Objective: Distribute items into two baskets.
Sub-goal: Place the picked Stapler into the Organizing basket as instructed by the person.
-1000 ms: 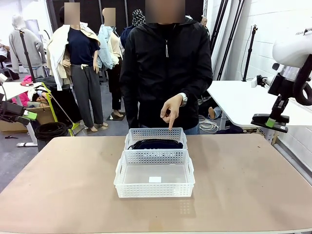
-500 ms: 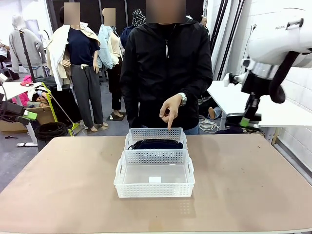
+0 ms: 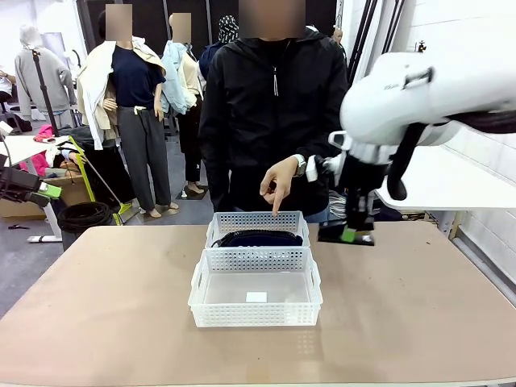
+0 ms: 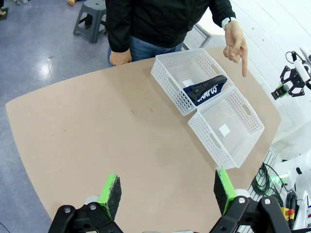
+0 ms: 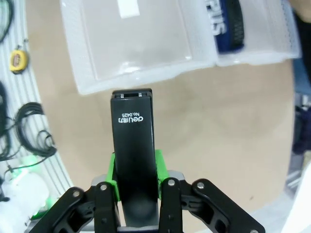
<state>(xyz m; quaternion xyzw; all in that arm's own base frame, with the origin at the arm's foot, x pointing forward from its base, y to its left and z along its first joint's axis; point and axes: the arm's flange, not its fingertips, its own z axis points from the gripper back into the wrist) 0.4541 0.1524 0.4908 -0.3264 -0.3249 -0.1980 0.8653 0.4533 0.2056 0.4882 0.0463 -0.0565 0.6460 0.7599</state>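
While my right gripper (image 5: 135, 182) clamps the stapler (image 5: 133, 145), I judge it a stiff, fairly heavy thing with smooth black sides that could slide if held loosely. The green pads (image 5: 160, 167) press its two long flanks near the rear, and the body juts forward past the fingertips, label side up. That seems a sound place to hold: the flanks are flat and will not give.

From the wrist, the stapler's nose points at the near basket (image 5: 87, 73), which has nothing in it but a small white label. The basket lies below and ahead of my jaws, well apart, not touched. From the front, my right gripper (image 3: 347, 235) hangs above the table (image 3: 419, 298), just right of the far basket (image 3: 256, 219).

The pouch (image 4: 206, 89) lies in that far basket, soft and light by its look. The person's hand (image 3: 280, 179) points a finger down over it.

My left gripper (image 4: 167, 194) hovers high over the table, jaws spread wide, holding nothing.
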